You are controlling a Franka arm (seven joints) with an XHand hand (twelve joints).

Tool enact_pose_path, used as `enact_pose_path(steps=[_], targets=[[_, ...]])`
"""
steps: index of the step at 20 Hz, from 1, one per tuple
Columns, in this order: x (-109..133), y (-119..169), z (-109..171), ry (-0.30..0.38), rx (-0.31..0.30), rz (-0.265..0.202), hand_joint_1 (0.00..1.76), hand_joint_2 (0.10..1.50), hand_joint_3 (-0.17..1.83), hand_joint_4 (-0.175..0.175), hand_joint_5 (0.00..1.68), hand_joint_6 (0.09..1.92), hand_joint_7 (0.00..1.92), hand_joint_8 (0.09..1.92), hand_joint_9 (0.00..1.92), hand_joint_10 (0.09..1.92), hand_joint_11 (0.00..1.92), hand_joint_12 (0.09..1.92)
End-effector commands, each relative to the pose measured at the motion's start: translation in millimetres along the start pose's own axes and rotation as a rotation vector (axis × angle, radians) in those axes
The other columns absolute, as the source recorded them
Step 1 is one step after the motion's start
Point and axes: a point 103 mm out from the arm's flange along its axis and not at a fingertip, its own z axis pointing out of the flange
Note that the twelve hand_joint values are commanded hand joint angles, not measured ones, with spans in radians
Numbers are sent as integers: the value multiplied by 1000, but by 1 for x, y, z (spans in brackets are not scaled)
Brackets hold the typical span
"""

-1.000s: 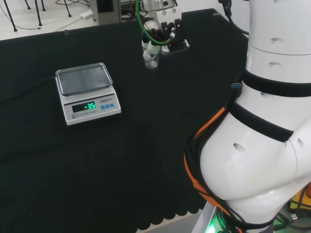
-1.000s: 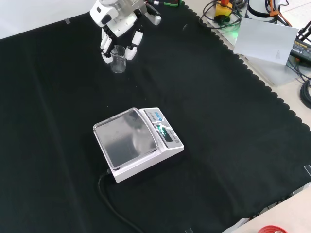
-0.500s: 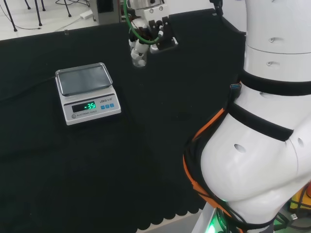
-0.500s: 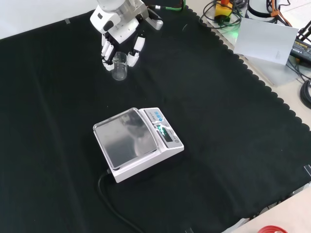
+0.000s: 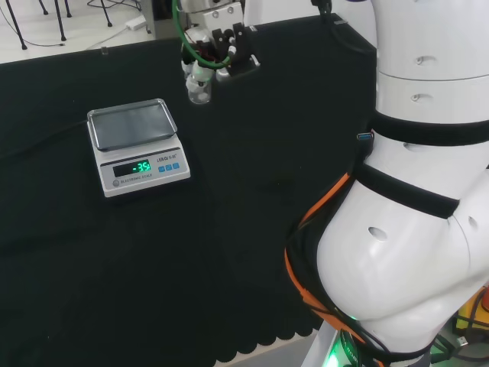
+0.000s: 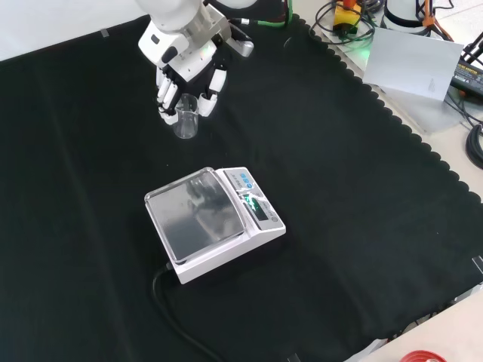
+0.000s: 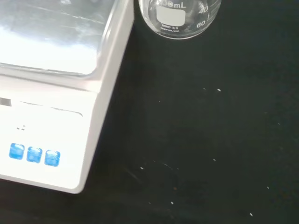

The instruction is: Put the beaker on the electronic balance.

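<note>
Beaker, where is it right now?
The beaker is in the hand, near the top left of the front view. It is beyond the balance, not yet over the pan; the head view shows it up and right of the balance.
</note>
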Motion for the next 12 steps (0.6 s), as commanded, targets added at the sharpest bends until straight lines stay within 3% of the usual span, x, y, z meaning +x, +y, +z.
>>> enact_pose_path(steps=[1,12], targets=[[29,8,-5,-20,5,-48,1079,1227,-14,-136,782,1297,666,756,1056,623,943,1043],[59,23,3,-20,25,-106,1080,1225,-11,-136,784,1294,670,757,1058,625,946,1041]])
